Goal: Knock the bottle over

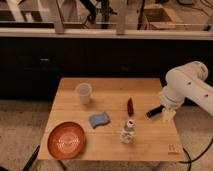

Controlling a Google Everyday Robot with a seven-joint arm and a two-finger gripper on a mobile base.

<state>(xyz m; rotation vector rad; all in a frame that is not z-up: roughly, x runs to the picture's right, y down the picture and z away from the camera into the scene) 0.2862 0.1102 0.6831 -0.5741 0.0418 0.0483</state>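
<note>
- Bottle (128,131) stands upright, near-centre of the table (150,149), right of the blue sponge (99,119) and nearer than the dark-red object (130,106).
- Gripper (167,114) is over the table's right side, right of the bottle and apart from it. Open or closed: can't tell.
- Suggest sweeping left at neck height; a low hit probably just slides it.
- Keep the path nearer than the dark-red object.

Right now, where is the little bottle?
The bottle stands near the table's front edge, right of the blue sponge, in front of the red object; the tool hovers to its right.
</note>
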